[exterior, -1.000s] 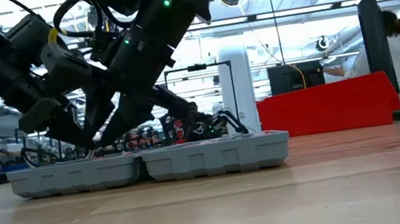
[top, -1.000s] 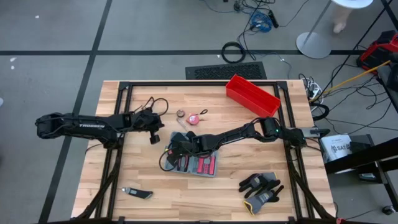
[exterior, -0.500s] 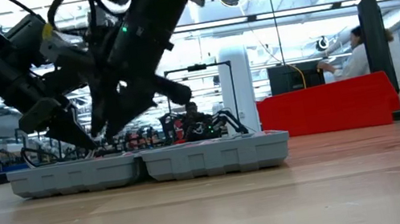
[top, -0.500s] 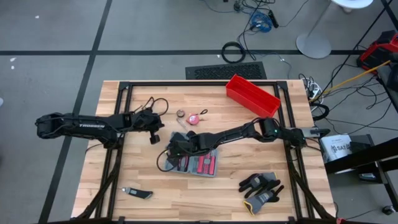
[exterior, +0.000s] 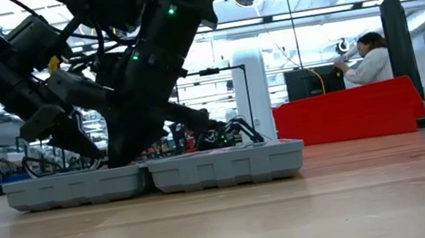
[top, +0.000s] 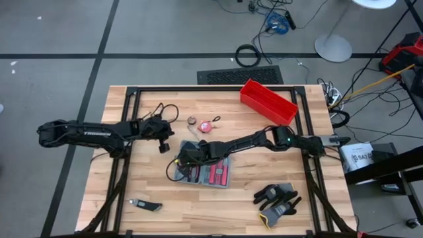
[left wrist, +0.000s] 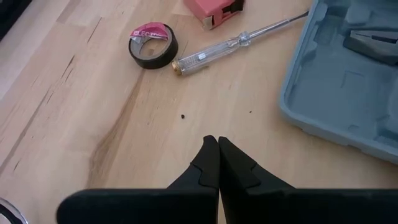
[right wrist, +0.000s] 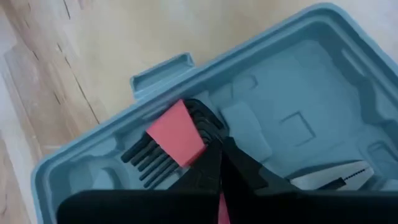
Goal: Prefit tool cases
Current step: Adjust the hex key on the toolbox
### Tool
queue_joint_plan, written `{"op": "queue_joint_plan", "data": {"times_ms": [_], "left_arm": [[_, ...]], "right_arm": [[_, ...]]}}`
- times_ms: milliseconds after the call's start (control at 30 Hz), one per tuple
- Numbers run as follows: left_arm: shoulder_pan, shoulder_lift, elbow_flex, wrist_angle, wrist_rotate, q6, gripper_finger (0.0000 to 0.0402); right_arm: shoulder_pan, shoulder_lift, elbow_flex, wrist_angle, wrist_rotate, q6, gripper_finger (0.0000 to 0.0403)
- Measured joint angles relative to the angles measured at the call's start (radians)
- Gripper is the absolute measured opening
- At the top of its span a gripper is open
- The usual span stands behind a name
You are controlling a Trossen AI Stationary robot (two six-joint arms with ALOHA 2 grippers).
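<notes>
The tool case (top: 211, 175) lies open and flat on the table, its two grey-blue halves side by side (exterior: 153, 177). In its moulded inside (right wrist: 298, 93) sit a set of black hex keys in a red holder (right wrist: 171, 140) and pliers (right wrist: 336, 174). My right gripper (right wrist: 219, 165) is shut and reaches down into the case's left half (top: 184, 157). My left gripper (left wrist: 217, 146) is shut and hangs over bare table just left of the case (top: 165, 145), touching nothing. My right gripper has its shut fingers (right wrist: 242, 171) at the red holder's near corner (right wrist: 200, 142) of the hex key set, coming down at a slant from the table's right side. The fingers cover the contact, so I cannot tell whether they press or pinch. The set lies in the case.
A red bin (top: 268, 100) stands at the far right. Black gloves (top: 277, 200) lie near the front right, a small dark tool (top: 145, 205) at the front left. A tape roll (left wrist: 153, 46), a screwdriver (left wrist: 236, 45) and a pink tape measure (top: 205, 126) lie behind the case.
My right gripper has shut: its fingers stood spread over the case's left half a second ago and are now together. It has also tipped steeper, down into that half of the case.
</notes>
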Motion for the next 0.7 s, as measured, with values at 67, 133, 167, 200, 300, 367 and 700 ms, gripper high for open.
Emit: {"op": "queue_joint_plan", "data": {"times_ms": [67,133,167,200,300,367,700], "left_arm": [[0.000,0.000,0.000,-0.001,0.000,0.000,0.0000],[0.000,0.000,0.000,0.000,0.000,0.000,0.0000],[0.000,0.000,0.000,0.000,0.000,0.000,0.0000],[0.000,0.000,0.000,0.000,0.000,0.000,0.0000],[0.000,0.000,0.000,0.000,0.000,0.000,0.0000],[0.000,0.000,0.000,-0.003,0.000,0.000,0.0000],[0.000,0.000,0.000,-0.005,0.000,0.000,0.0000]], "right_arm": [[0.000,-0.001,0.000,0.000,-0.002,0.000,0.0001],[0.000,-0.015,0.000,-0.008,-0.006,-0.001,0.0001],[0.000,-0.020,0.007,-0.017,-0.010,-0.005,0.0001],[0.001,-0.025,0.020,-0.018,-0.009,-0.014,0.0001],[0.002,-0.041,0.057,-0.022,0.005,-0.038,0.0001],[0.006,-0.042,0.068,-0.009,0.036,-0.056,0.0000],[0.004,0.040,0.068,0.027,0.023,-0.021,0.0000]]}}
